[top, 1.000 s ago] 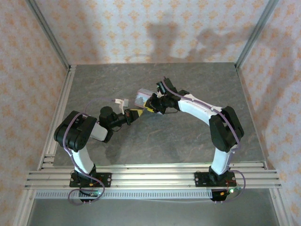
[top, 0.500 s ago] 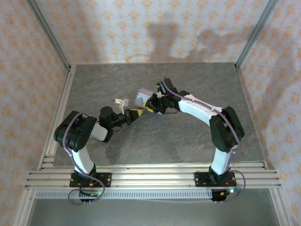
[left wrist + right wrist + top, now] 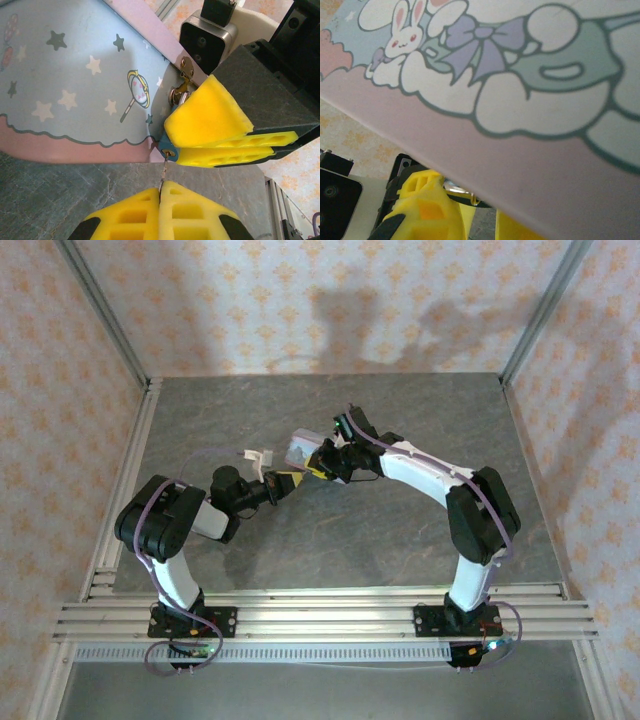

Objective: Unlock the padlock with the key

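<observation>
The jaws of the left gripper (image 3: pixel 160 192) are seen pressed together on the key (image 3: pixel 163 175), a thin pale sliver that is pointed upward and reaches the underside of the padlock (image 3: pixel 164 145). The small teal padlock is pinched between the yellow jaws of the right gripper (image 3: pixel 176 146), just above the left ones, and is held against the edge of the pastel, star-printed tin (image 3: pixel 75 85). The grey desk (image 3: pixel 60 195) is seen beneath the tin, and in the top view both grippers are met near its middle.
</observation>
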